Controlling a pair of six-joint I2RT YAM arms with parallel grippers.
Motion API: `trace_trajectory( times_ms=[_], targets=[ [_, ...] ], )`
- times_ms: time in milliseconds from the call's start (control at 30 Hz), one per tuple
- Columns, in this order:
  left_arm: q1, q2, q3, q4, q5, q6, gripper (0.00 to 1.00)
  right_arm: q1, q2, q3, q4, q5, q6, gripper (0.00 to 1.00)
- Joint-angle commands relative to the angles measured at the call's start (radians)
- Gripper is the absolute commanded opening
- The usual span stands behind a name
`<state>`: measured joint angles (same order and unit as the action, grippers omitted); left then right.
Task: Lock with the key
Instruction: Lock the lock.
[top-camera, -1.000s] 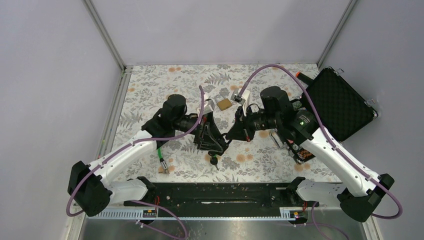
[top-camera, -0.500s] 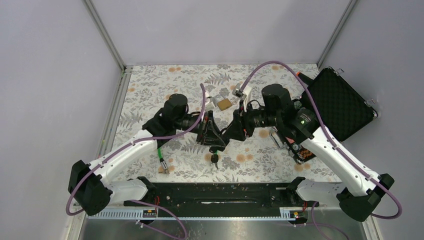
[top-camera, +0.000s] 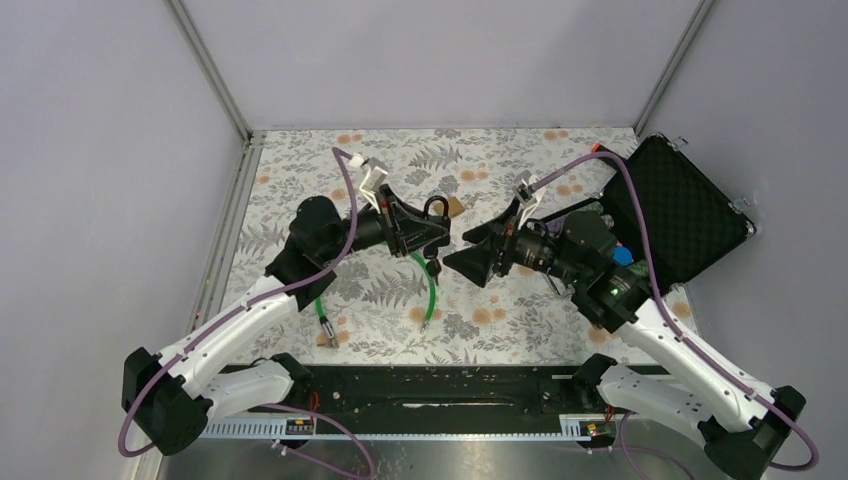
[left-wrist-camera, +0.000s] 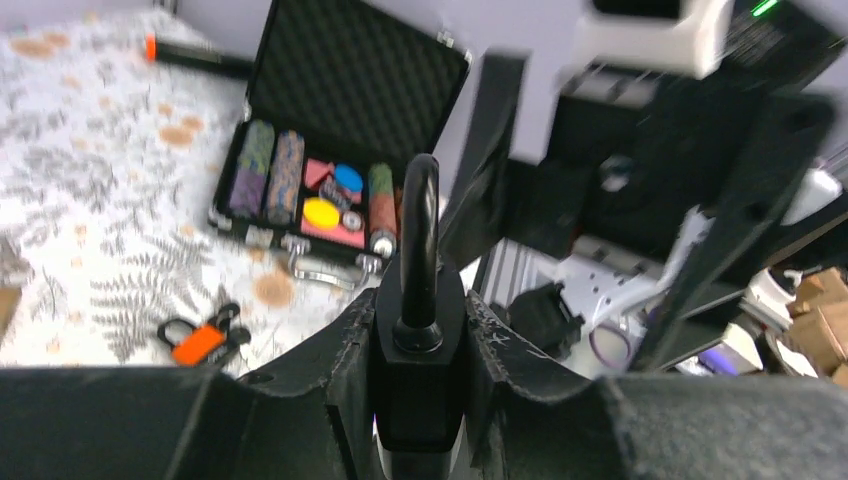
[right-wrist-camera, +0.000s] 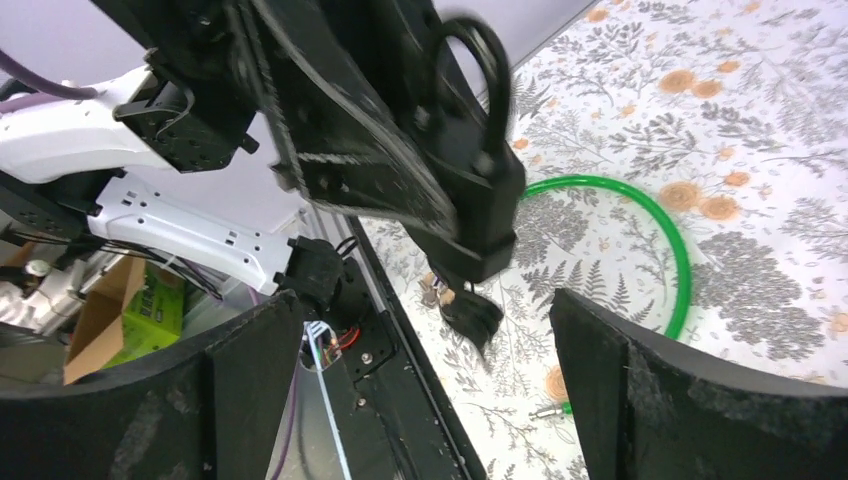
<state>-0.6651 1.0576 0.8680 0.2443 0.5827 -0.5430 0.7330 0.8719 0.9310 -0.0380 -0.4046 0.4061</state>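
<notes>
A black padlock (top-camera: 436, 222) is lifted off the table, its body pinched between the fingers of my left gripper (top-camera: 422, 230), which is shut on it. In the left wrist view the padlock (left-wrist-camera: 418, 350) fills the gap of that gripper (left-wrist-camera: 418, 335), shackle pointing up in the picture. A black-headed key (right-wrist-camera: 470, 316) sticks out of the bottom of the lock body (right-wrist-camera: 484, 205), also visible from above as the key (top-camera: 432, 268). My right gripper (top-camera: 458, 252) stands open just right of the lock, apart from it; in its own view the right gripper (right-wrist-camera: 430, 360) holds nothing.
An open black foam-lined case (top-camera: 680, 205) with coloured pieces lies at the right. A green cable loop (top-camera: 430, 290) lies under the lock. A brass padlock (top-camera: 452, 206) sits behind it. An orange-handled tool (left-wrist-camera: 195, 340) lies near the case.
My left gripper closed on the padlock and raised it higher, tilting back. My right gripper opened.
</notes>
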Motion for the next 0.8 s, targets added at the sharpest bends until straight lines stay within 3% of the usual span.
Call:
trace_trajectory(
  times_ms=[0,167,300,400,500,633,733,767],
  targets=[
    [-0.001,-0.068,0.001,0.392,-0.083,-0.100,0.00,0.003,0.009,-0.090,0.363,-0.045,0.140,1.00],
    [-0.002,-0.069,-0.003,0.548,-0.063,-0.156,0.00,0.016,0.051,-0.137,0.534,-0.077,0.196,0.87],
    [-0.003,-0.066,-0.007,0.637,-0.048,-0.183,0.00,0.027,0.090,-0.129,0.623,-0.086,0.203,0.68],
    [-0.004,-0.064,-0.006,0.659,-0.047,-0.187,0.00,0.037,0.107,-0.118,0.676,-0.089,0.202,0.68],
    [-0.005,-0.064,-0.006,0.673,-0.049,-0.188,0.00,0.043,0.127,-0.105,0.701,-0.083,0.194,0.77],
    [-0.005,-0.065,-0.006,0.678,-0.054,-0.192,0.00,0.045,0.153,-0.092,0.737,-0.081,0.201,0.75],
    [-0.004,-0.068,-0.007,0.670,-0.060,-0.192,0.00,0.045,0.169,-0.090,0.763,-0.077,0.213,0.60],
    [-0.004,-0.071,-0.009,0.667,-0.064,-0.190,0.00,0.045,0.174,-0.092,0.775,-0.080,0.220,0.51]
  ],
)
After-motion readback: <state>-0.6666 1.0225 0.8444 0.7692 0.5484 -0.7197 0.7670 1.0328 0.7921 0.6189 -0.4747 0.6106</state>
